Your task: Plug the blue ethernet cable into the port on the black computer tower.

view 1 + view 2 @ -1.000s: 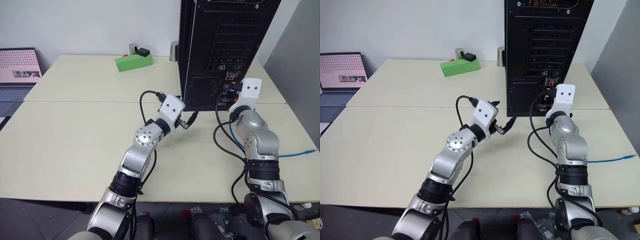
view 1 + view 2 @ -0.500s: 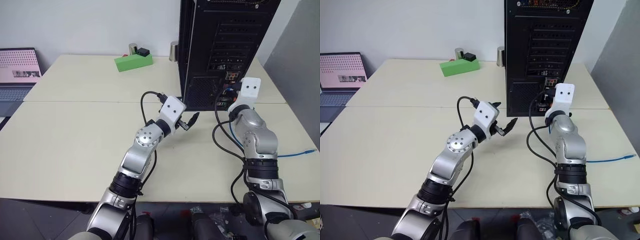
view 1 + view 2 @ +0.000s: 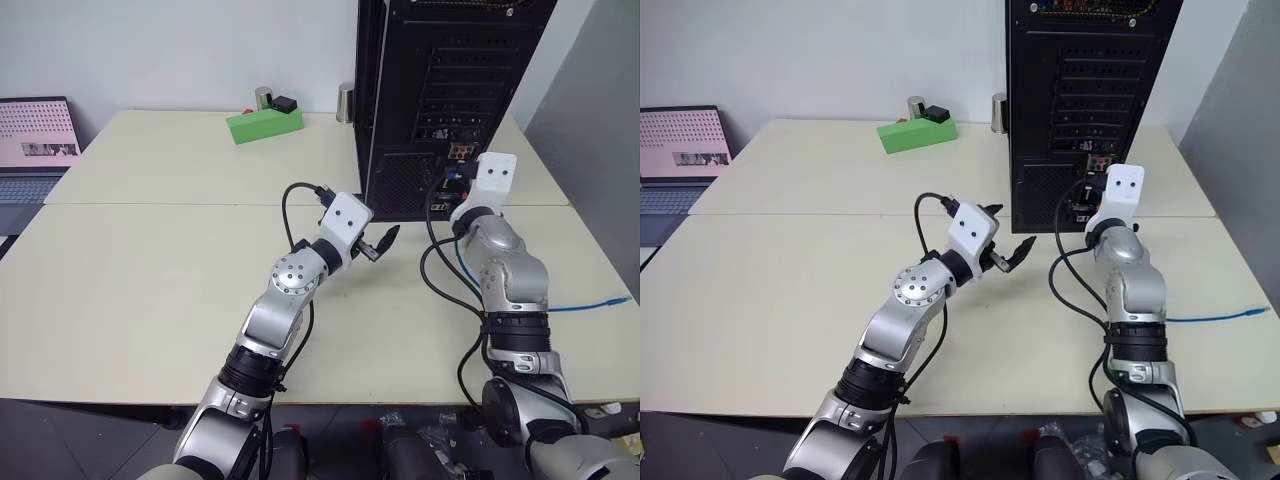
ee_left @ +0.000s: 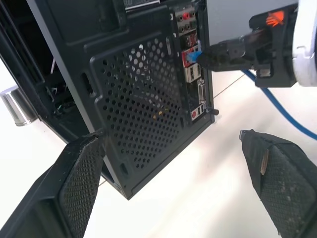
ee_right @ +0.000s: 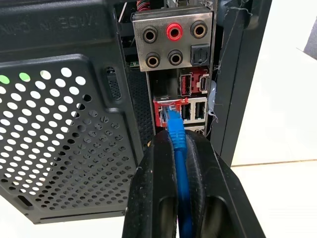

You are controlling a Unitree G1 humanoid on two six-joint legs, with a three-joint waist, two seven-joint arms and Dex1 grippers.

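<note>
Two tools in play here, both parked right by the black computer tower (image 3: pixel 440 90), which stands upright toward the far side of the table (image 3: pixel 150 260); right tool (image 5: pixel 174 144) is pinched tight on the blue ethernet cable (image 5: pixel 177 136), just behind the plug, and it's up against the tower's rear panel, low down beside the mesh vent (image 5: pixel 59 144); the plug tip sits at the mouth of the red-framed port (image 5: pixel 166 110), under the round audio jacks (image 5: pixel 173 33); can't really tell if it's fully seated or only touching; rest of the blue cord trails away from the tower across the table toward the right-hand edge (image 3: pixel 590 305); left tool (image 3: pixel 381 241) hovers just in front of the tower's lower left corner with its fingers (image 4: pixel 74 183) spread wide, nothing between them, not touching the case; behind and left of the tower there's a small green box (image 3: pixel 264 123) with a couple of little dark bits next to it; a laptop (image 3: pixel 35 150) sits way off to the tower's left, past the table edge.
</note>
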